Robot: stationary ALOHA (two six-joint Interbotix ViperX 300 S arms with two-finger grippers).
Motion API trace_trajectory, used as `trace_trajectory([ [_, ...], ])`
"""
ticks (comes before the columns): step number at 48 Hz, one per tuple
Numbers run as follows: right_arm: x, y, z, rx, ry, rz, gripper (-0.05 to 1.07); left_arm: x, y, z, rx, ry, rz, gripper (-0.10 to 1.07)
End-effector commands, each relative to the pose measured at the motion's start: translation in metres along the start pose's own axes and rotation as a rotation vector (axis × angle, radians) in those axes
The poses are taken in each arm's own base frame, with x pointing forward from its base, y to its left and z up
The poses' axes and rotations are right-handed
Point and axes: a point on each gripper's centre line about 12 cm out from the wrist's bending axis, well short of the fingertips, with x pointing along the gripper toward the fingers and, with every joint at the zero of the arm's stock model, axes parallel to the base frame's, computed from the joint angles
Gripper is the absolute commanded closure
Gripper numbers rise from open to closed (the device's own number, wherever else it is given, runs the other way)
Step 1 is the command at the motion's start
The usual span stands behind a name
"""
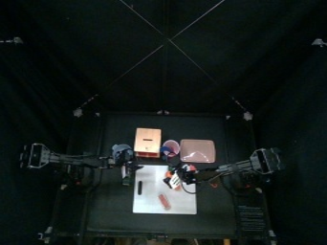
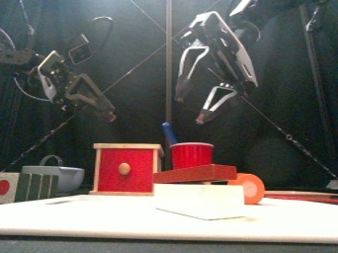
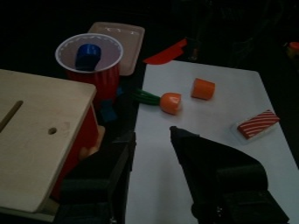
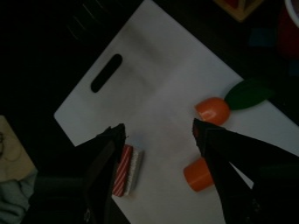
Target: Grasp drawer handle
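Drawer (image 2: 126, 169) closed; red cup (image 3: 91, 54) holds blue object (image 3: 86, 56); both hands wide, empty.

Dim all round, black curtains (image 1: 52, 57) swallowing the light. Brightly lit from above at the white sheet (image 1: 166, 189) only, nearly glaring in the top view. Soft blur across the front view's near white block (image 2: 201, 201).

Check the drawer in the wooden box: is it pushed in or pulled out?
Pushed in. In the front view the drawer has its red front sitting flush inside the tan frame, round knob facing forward, with neither gripper on it.
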Motion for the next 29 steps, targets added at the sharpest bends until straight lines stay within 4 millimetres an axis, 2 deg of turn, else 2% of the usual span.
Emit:
trace_trajectory([
  [1,-0.0123,0.0062,0.0127,0.003,-0.043,0.06,0.09,0.0,0.0004,0.0046,-0.013,-0.02,0.004,0.2],
  [13,-0.012,0.0079,0.0147,-0.032,-0.062,0.073,0.09,-0.0006,0.0019,0.001,-0.045,-0.01,0.018,0.2],
  [29,-0.0118,0.0083,0.012,-0.023,-0.053,0.074,0.09,0.0003,0.0019,0.0058,-0.038,-0.023,0.017,0.2],
])
